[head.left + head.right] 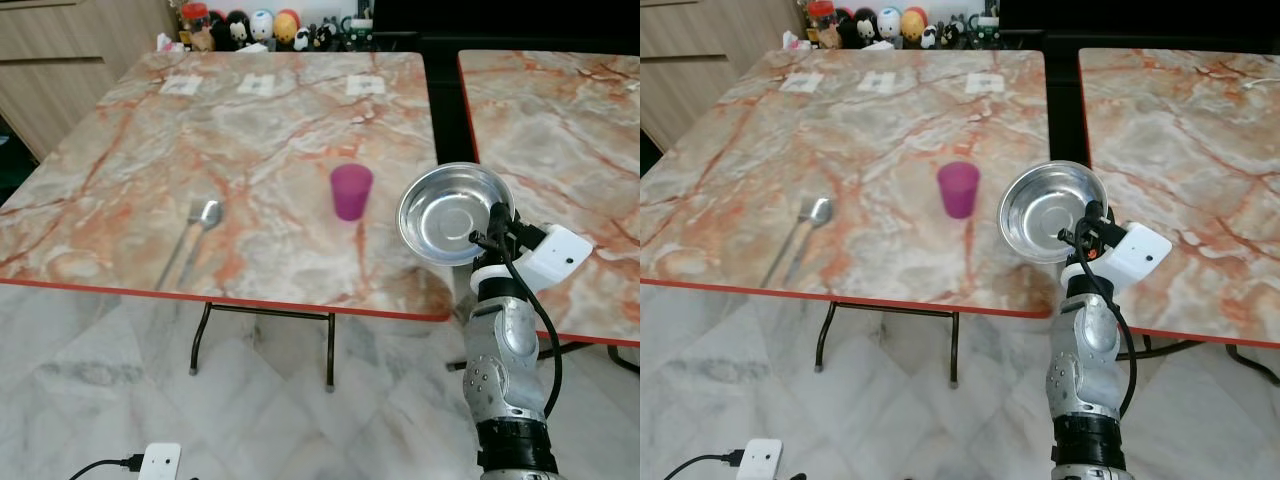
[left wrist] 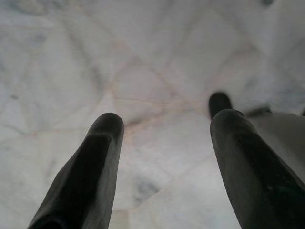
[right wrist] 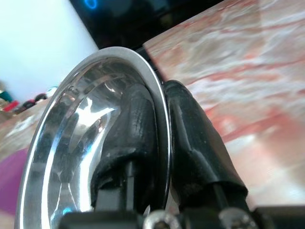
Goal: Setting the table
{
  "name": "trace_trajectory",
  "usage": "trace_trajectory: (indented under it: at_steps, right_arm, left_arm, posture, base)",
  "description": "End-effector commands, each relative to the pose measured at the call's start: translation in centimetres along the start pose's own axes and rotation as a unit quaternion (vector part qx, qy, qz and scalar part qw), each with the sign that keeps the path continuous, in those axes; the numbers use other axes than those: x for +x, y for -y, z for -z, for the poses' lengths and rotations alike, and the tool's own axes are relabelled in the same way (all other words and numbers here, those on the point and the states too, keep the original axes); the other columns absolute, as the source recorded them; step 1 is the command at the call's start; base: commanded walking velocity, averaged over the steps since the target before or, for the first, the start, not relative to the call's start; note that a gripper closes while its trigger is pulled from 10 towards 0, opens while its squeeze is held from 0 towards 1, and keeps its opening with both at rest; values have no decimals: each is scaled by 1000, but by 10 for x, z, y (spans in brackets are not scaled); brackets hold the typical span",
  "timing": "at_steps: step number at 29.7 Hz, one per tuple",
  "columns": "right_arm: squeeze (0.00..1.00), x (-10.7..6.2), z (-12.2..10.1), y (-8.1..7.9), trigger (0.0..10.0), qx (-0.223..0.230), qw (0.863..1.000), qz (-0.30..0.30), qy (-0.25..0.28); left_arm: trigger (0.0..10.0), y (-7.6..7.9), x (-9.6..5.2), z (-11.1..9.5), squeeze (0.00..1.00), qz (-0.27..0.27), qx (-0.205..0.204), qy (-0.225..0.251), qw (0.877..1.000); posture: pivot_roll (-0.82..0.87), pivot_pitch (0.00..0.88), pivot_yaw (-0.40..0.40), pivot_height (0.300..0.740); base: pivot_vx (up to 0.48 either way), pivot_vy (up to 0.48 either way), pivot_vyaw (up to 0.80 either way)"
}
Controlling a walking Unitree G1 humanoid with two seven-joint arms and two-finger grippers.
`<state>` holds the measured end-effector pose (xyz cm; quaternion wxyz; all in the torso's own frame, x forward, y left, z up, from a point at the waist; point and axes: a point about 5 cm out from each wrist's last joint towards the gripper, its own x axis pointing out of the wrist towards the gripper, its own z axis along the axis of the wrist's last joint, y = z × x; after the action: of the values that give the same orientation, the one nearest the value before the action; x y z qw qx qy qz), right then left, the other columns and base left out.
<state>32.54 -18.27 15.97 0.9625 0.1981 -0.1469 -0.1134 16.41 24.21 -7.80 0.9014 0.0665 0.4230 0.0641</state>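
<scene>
My right hand (image 1: pixel 490 238) pinches the rim of the round shiny steel bowl (image 1: pixel 450 212), tilted on edge over the near right corner of the marble-patterned desk (image 1: pixel 250 130). The translucent purple plastic cup (image 1: pixel 351 191) stands just left of it, the metal spoon (image 1: pixel 197 228) farther left near the front edge. My left hand (image 2: pixel 162 157) hangs spread above the floor.

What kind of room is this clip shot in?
Probably a home dining area: two marble-patterned folding tables on a tiled floor, a purple cup and spoon laid out, the right hand holding a steel bowl.

Bright, even light; wrist views soft, glare on steel bowl (image 3: pixel 90 143).
</scene>
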Motion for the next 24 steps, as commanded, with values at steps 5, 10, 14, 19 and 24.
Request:
trace_trajectory:
  at_steps: [5, 10, 14, 19, 24]
  right_arm:
    - [0, 5, -10, -3, 10000, -10, 1000, -7, 29]
    - [0, 7, -13, 2, 10000, -18, 999, -2, 34]
    - [0, 9, -16, 6, 10000, -25, 999, -2, 37]
    - [0, 9, -19, 10, 10000, -31, 999, 4, 41]
    - [0, 7, -23, 15, 10000, -53, 998, 3, 43]
  left_arm:
    - [10000, -2, -2, 10, 0, 2, 17, -22, 1000]
    - [10000, -1, -1, 6, 0, 2, 16, -16, 1000]
    - [10000, 4, -1, 4, 0, 6, 15, -11, 1000]
    - [10000, 8, 0, 2, 0, 11, 14, -6, 1000]
    - [10000, 9, 1, -1, 0, 11, 11, -2, 1000]
  posture:
    - [-102, 98, 55, 740]
    - [-107, 86, 52, 740]
    - [-118, 61, 43, 740]
    - [-128, 44, 34, 740]
    - [-140, 32, 23, 740]
  base:
    - [0, -462, 0]
    - [0, -459, 0]
    - [0, -458, 0]
    - [0, -458, 0]
    - [0, -458, 0]
